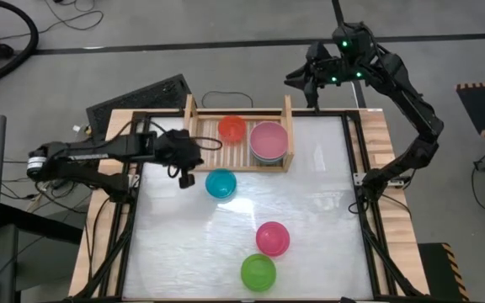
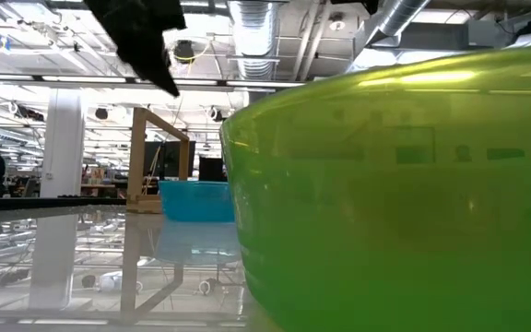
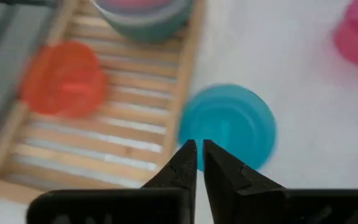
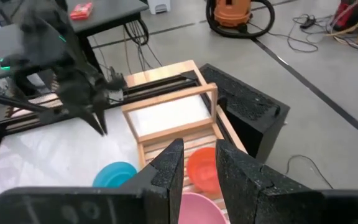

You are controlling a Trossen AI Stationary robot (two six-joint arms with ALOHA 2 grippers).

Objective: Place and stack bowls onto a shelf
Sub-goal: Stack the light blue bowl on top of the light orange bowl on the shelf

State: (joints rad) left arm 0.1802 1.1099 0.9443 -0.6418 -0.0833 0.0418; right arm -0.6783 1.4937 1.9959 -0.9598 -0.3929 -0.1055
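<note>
My left gripper (image 1: 189, 179), fingers pressed together and empty, hangs just left of the teal bowl (image 1: 221, 183); my right gripper (image 4: 194, 163) hovers narrowly parted behind the shelf (image 1: 194, 114).

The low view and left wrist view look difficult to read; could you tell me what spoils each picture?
Low view: the lime green bowl sits right at the lens, filling the right half of the frame, with ceiling lights glaring off its rim. Left wrist view: the red-orange bowl and teal bowl are smeared by blur.
</note>
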